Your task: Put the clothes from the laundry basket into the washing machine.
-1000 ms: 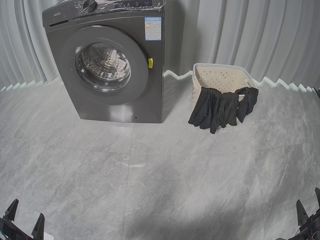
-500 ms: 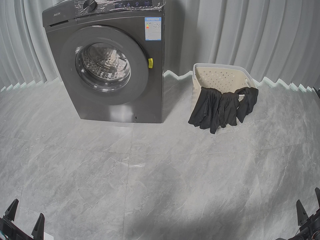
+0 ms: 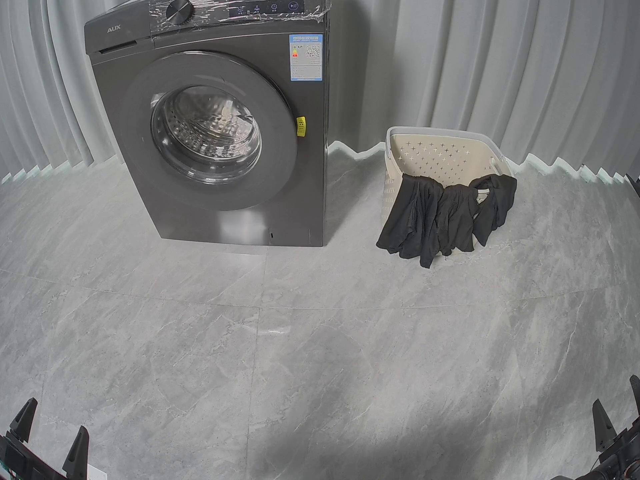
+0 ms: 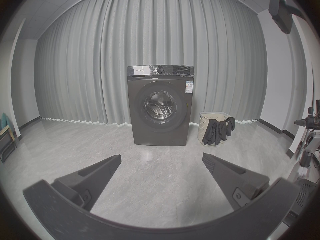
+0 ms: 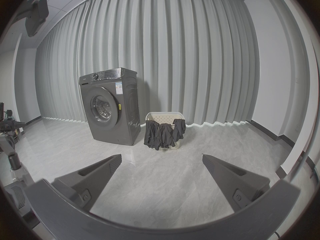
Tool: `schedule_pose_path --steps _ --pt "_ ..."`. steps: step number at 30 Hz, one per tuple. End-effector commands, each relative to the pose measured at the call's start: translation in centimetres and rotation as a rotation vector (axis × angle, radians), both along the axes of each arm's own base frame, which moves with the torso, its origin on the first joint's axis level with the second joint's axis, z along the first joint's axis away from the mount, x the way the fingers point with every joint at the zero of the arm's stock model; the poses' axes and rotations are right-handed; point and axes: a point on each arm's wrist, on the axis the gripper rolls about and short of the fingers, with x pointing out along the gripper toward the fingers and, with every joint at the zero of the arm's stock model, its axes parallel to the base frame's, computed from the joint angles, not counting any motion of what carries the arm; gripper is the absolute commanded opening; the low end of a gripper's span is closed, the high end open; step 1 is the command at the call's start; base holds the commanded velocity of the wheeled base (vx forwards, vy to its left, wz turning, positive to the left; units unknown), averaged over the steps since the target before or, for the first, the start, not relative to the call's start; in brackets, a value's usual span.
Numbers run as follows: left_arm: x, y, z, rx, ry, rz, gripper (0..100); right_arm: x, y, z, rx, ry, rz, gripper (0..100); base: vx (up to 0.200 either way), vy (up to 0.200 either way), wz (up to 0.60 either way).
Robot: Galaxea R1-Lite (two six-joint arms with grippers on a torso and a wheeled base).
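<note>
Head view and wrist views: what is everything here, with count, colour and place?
washing machine: one, dark grey, on the floor before the curtain.
laundry basket: one, cream, on the floor right of the machine.
clothes: count unclear, black, draped over the basket's front rim.
curtain: one, pale grey, across the back.
floor: grey stone tiles.
left gripper: one, black, open, low on the left.
right gripper: one, black, open, low on the right.

Grey tile floor (image 3: 333, 368) carries washing machine (image 3: 213, 121), laundry basket (image 3: 440, 151) just beside.
</note>
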Motion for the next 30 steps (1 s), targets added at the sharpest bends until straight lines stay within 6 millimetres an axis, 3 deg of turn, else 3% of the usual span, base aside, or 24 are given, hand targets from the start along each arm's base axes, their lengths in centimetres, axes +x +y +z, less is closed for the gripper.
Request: schedule_pose_path --steps 1,20,27,30 --pt "-0.02 0.00 -0.49 0.000 -0.002 0.001 100 0.07 0.00 -0.51 0.000 0.009 0.000 100 0.200 0.000 0.00" --pt "-0.02 0.00 -0.50 -0.003 0.000 0.001 100 0.07 0.00 -0.51 0.000 0.009 0.000 100 0.200 0.000 0.00" --pt "-0.02 0.00 -0.49 0.000 -0.002 0.001 100 0.07 0.02 -0.51 -0.003 0.009 0.008 100 0.000 0.000 0.00" --pt "-0.02 0.00 -0.49 0.001 -0.002 0.001 100 0.06 0.02 -0.51 -0.006 0.009 0.013 100 0.000 0.000 -0.60"
